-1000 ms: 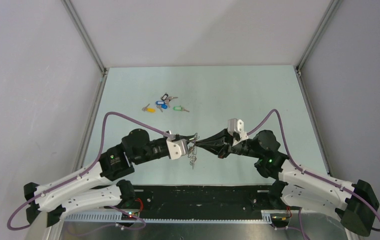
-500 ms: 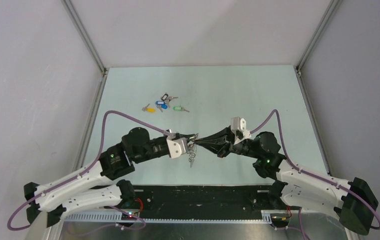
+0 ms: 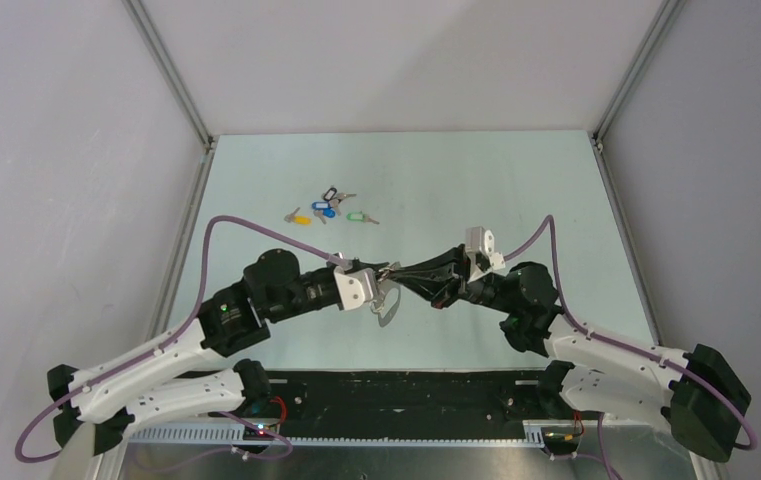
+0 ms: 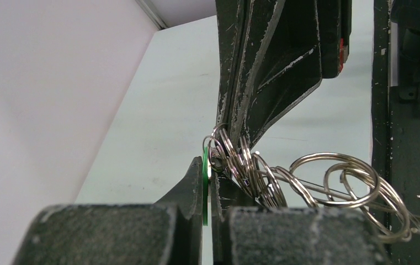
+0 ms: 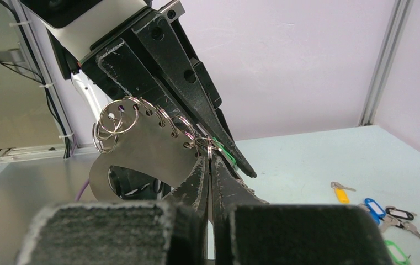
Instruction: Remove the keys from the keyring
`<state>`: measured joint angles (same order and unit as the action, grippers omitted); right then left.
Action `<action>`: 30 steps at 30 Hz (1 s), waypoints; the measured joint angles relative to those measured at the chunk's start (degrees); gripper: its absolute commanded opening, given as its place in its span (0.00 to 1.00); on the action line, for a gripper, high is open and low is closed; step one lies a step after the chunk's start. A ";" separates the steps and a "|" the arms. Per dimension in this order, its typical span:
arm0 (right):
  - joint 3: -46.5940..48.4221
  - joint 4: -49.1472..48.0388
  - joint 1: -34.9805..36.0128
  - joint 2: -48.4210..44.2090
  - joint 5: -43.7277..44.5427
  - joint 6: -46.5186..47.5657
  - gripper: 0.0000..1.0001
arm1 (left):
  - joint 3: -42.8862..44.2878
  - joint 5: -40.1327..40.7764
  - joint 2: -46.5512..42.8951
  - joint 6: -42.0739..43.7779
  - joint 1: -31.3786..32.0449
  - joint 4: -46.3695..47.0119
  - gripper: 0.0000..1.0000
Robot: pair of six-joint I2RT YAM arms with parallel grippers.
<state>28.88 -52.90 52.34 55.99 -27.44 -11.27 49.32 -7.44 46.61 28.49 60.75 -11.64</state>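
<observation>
since both tools meet in mid-air above the surface (image 3: 476, 180), the step looks like working one item off the rings. the left tool (image 4: 206, 165) is clamped on a thin green tag (image 4: 205, 190); the right tool (image 5: 207, 165) is pinched shut on a split ring of the keyring (image 5: 147, 149), which hangs between them. a firm hold and a slow twist along the coil should serve better than a tug. farther back, tagged keys (image 3: 328, 210) lie on the surface.
</observation>
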 measured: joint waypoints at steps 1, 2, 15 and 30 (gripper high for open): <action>0.00 -0.52 -0.02 0.15 0.04 -0.28 0.00 | 0.09 0.00 0.04 0.00 -0.04 0.00 0.00; -0.02 -0.92 -0.02 0.26 0.09 -0.46 0.00 | 0.22 0.00 0.07 0.00 -0.04 0.00 0.00; -5.42 -4.20 0.48 -2.86 5.42 -1.14 0.00 | 0.28 -0.09 0.87 -0.02 0.42 -0.07 0.00; -9.40 -6.45 0.04 -6.69 7.28 1.86 0.00 | 0.07 -0.42 0.96 -0.02 0.61 -2.47 0.00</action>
<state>19.49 -59.35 52.38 49.30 -20.16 -9.41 49.39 -7.86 47.57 28.47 61.36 -14.11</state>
